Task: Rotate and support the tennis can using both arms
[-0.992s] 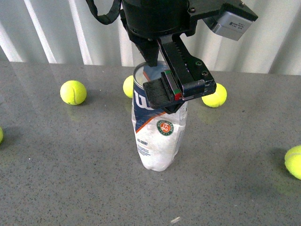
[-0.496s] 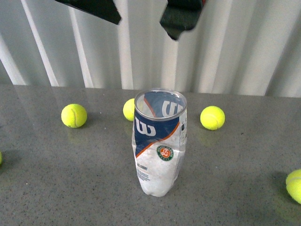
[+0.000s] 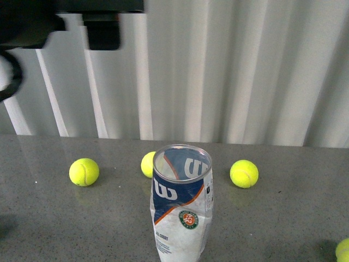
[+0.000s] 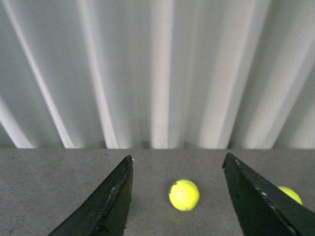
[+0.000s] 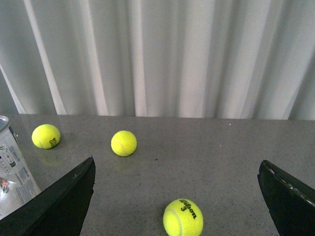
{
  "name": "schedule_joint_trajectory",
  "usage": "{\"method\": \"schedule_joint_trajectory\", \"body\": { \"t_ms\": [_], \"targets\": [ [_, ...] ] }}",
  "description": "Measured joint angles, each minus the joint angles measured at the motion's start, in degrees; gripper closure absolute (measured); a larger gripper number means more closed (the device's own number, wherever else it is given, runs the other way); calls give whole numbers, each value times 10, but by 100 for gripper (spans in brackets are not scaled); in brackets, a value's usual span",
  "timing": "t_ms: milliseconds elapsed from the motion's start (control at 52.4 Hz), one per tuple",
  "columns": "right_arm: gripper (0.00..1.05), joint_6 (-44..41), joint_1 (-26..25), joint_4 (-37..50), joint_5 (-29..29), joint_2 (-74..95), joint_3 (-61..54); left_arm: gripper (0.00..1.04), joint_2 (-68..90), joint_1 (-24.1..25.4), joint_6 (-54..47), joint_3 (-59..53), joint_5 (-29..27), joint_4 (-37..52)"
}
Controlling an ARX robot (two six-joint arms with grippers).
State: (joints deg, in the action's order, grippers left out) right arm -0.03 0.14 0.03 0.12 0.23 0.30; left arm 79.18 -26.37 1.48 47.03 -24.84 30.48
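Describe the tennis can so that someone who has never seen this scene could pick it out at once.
On the grey speckled table before the white corrugated wall, look front and centre. The tennis can stands upright there, open end up, nearer the camera than the row of three yellow-green tennis balls. It is the only tall thing: a clear tube with a metal rim, a white, navy and orange Wilson label and a round red-green emblem.

White Wilson "W" logo on the navy band of the tennis can [image 3: 181, 210], a second "W" seen through its clear wall near the rim, round red-green emblem below, small print too fine to read, "Wilson 3" in black on the nearest tennis ball [image 5: 183, 217]
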Motion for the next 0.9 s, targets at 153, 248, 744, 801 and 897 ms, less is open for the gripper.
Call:
{"method": "schedule_joint_trajectory", "body": {
  "t_ms": [153, 248, 744, 801, 897],
  "targets": [
    [7, 0, 0, 0, -2, 0, 0, 72, -89, 58, -5, -141, 39, 82],
    [7, 0, 0, 0, -2, 0, 0, 90, -125, 85, -8, -209, 72, 95],
    [7, 0, 0, 0, -1, 0, 0, 101, -308, 185, -12, -382, 174, 89],
    [7, 0, 0, 0, -2, 0, 0, 101, -331, 195, -12, -395, 181, 78],
    [7, 0, 0, 0, -2, 0, 0, 101, -361, 206, -12, -410, 191, 61]
  ]
}}
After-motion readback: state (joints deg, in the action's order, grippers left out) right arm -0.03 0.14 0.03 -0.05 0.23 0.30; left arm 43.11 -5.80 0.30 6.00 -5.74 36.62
